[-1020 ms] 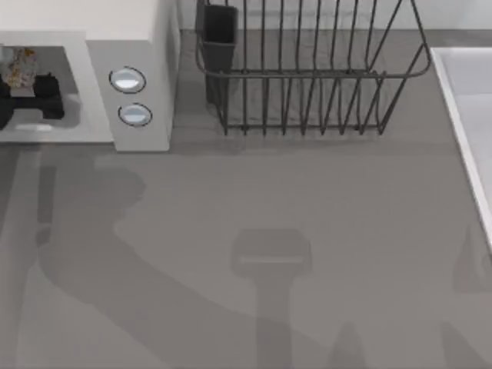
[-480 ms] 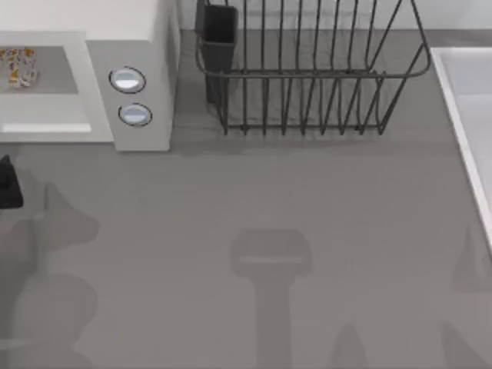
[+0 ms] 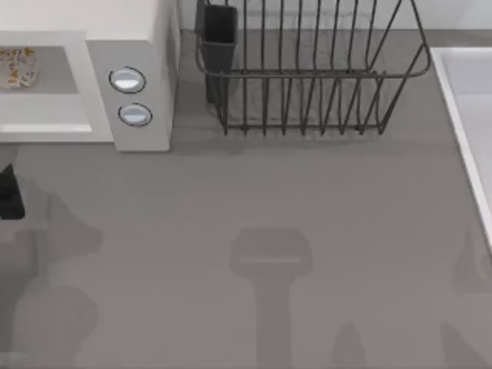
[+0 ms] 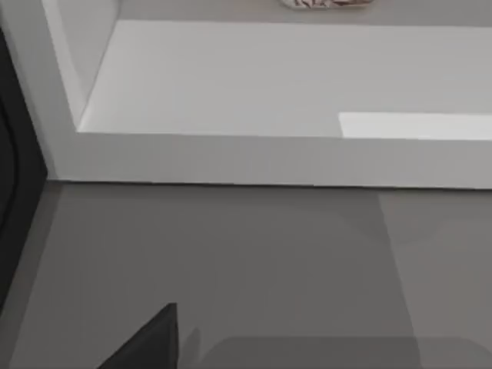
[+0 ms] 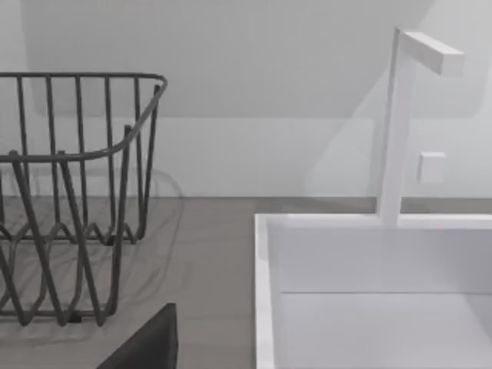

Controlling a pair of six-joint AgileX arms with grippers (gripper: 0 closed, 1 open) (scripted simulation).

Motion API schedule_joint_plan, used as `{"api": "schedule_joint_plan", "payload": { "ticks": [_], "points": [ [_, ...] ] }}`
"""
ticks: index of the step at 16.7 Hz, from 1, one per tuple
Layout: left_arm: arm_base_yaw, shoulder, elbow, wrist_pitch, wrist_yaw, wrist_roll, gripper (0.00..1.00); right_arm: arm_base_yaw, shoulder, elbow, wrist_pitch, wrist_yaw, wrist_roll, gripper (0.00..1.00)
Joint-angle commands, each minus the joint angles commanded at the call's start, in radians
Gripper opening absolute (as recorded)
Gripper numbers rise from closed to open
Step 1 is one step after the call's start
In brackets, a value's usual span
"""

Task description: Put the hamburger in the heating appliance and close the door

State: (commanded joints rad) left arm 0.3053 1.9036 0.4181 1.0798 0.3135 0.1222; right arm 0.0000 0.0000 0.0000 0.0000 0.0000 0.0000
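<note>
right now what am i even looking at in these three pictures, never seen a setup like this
This is a simulated two-armed AgileX robot working at a grey table. One picture looks down from above; the other two come from cameras on each arm's wrist.

From above, a white microwave stands at the table's back left, with the hamburger already lying in its open cavity. Beside it is a black wire dish rack, and a white sink lies along the right edge.

The left pincer is the dark shape at the left edge, in front of the microwave. It holds nothing. Its wrist camera faces the cavity floor, with the hamburger at the back.

The right wrist camera faces the rack, the sink and its tap.
</note>
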Motion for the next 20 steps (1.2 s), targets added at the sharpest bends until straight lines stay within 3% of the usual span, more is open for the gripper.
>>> {"api": "schedule_joint_plan", "payload": {
  "ticks": [4,14,20],
  "points": [
    [-0.001,-0.089,0.03,-0.089,0.0,-0.001,1.0,0.0,0.0,0.0,0.0,0.0,0.0,1.0],
    [0.001,-0.433,0.121,-0.56,-0.007,-0.002,1.0,0.0,0.0,0.0,0.0,0.0,0.0,1.0],
    [0.0,-0.464,0.129,-0.599,-0.007,-0.002,1.0,0.0,0.0,0.0,0.0,0.0,0.0,1.0]
  ]
}}
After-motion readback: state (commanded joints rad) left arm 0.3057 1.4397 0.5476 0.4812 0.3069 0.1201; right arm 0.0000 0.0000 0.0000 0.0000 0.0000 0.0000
